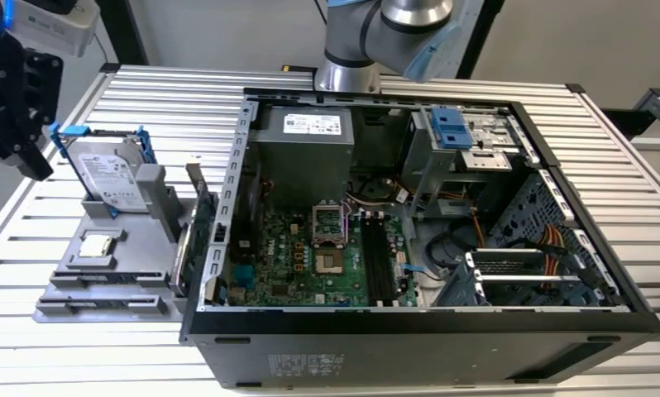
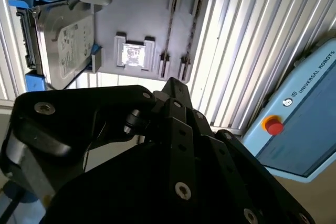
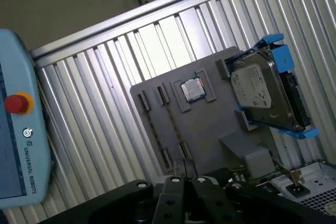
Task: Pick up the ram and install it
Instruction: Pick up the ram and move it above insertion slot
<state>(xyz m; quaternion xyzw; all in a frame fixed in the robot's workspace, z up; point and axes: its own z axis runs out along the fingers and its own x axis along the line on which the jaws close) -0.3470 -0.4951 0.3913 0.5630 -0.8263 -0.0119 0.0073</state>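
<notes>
My gripper [image 1: 32,168] hangs over the table's corner at the exterior view's left, beyond the grey parts holder [image 1: 142,277]. Its black fingers come together at a point in both wrist views [image 2: 169,85] [image 3: 186,178], with nothing between them. A thin dark strip lies edge-on in each of the holder's two long grooves [image 3: 157,132] [image 2: 192,30]; they look like ram, but I cannot tell for sure. The open computer case [image 1: 231,207] lies on its side in the middle. The motherboard's black slots [image 1: 376,265] show inside it.
On the holder stand a silver hard drive in a blue frame [image 1: 107,169], a small square chip [image 1: 96,246] and a green card with a metal bracket [image 1: 201,219] beside the case wall. A blue control pendant [image 3: 16,129] lies past the table edge.
</notes>
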